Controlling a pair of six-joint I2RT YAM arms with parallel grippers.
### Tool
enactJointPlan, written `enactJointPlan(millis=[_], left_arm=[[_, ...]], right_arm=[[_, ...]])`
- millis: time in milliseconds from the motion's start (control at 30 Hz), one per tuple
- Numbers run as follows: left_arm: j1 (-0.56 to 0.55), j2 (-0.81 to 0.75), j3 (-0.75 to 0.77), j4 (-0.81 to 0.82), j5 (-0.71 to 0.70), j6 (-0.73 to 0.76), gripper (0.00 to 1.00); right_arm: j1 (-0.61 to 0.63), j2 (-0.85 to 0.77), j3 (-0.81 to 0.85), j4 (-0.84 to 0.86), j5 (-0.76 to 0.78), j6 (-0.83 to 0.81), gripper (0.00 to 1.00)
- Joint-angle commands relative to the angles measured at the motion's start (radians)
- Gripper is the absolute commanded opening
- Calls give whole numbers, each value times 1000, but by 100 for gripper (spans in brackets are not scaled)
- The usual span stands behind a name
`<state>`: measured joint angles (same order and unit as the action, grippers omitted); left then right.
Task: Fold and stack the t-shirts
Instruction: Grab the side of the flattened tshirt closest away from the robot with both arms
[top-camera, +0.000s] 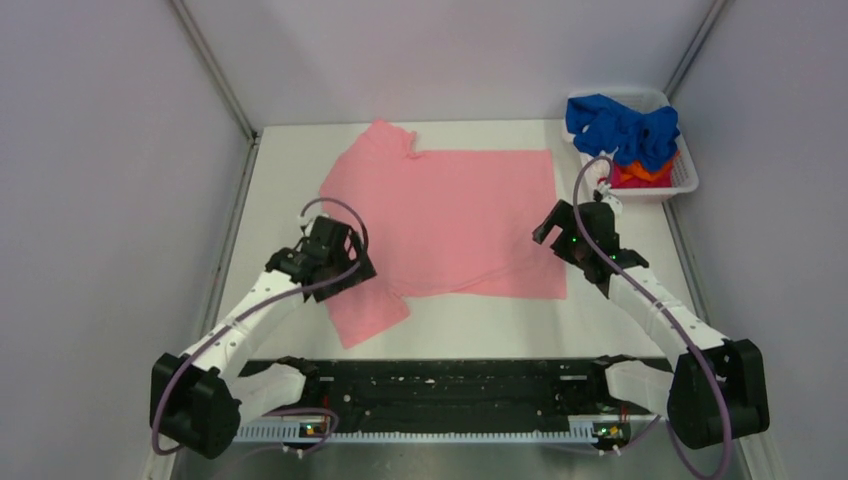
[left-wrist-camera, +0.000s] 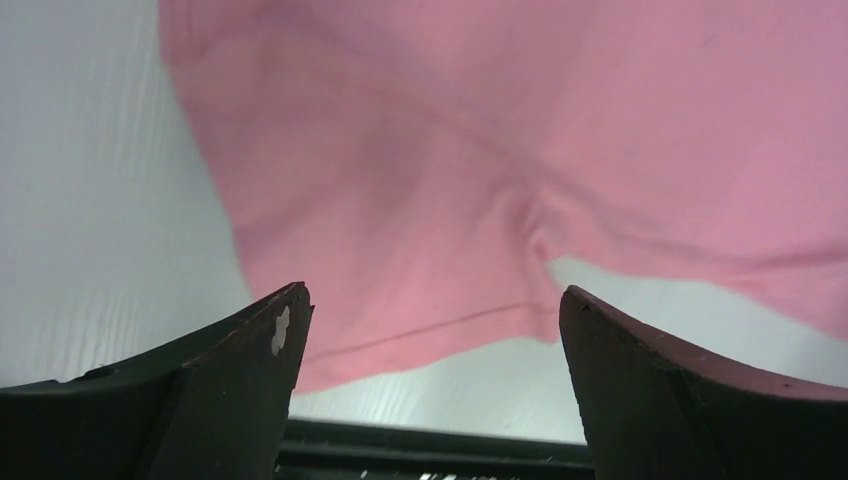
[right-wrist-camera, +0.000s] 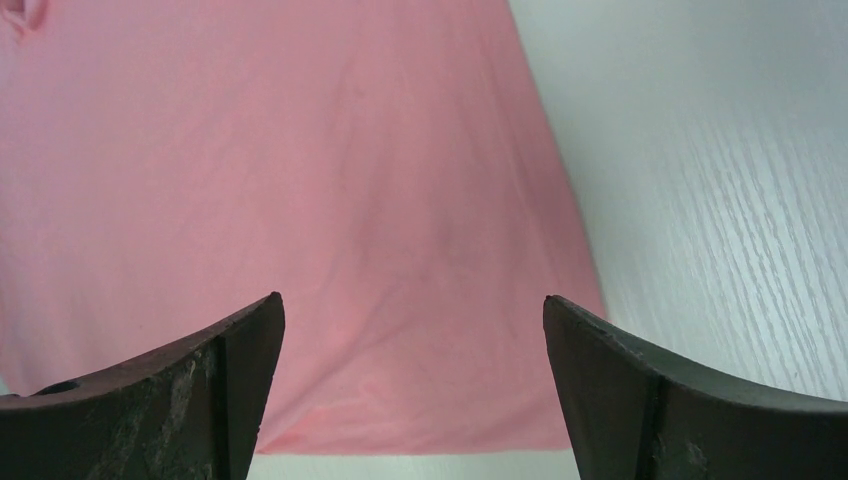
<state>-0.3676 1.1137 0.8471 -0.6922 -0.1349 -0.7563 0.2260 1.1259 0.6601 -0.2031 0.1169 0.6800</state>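
White tabletop (top-camera: 270, 200) between grey walls carries the salmon-pink t-shirt (top-camera: 460, 215). It is spread flat at mid-table, its long axis running left to right, sleeves left and hem right. Far right, a white basket (top-camera: 685, 182) holds a royal blue t-shirt (top-camera: 625, 128) over an orange one (top-camera: 640, 172). The left gripper (top-camera: 340, 265) hangs over the near sleeve (left-wrist-camera: 400, 280) and the right gripper (top-camera: 560, 235) over the near hem corner (right-wrist-camera: 540, 400). Both are spread wide and empty, and each arm is nearest its own end of the near edge.

No readable text, labels or numbers appear on anything here
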Motion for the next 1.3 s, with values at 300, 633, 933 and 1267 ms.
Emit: enactJointPlan(millis=[300,633,933,1267], left_arm=[[-188,-79,-283,-226,21,-256,91],[-188,52,-265,-150,-96,-262,60],[-188,64,-296,-75,-72,-249,23],[-188,10,-314,-86,-10,-232,0]], right_arm=[[-2,-4,-28,-45,84,64,99],[-1,11,-26,-53,84,47,99],[-2,0,-38,-102,117,74,99],[-1,-134,-149,-299,69,100,88]])
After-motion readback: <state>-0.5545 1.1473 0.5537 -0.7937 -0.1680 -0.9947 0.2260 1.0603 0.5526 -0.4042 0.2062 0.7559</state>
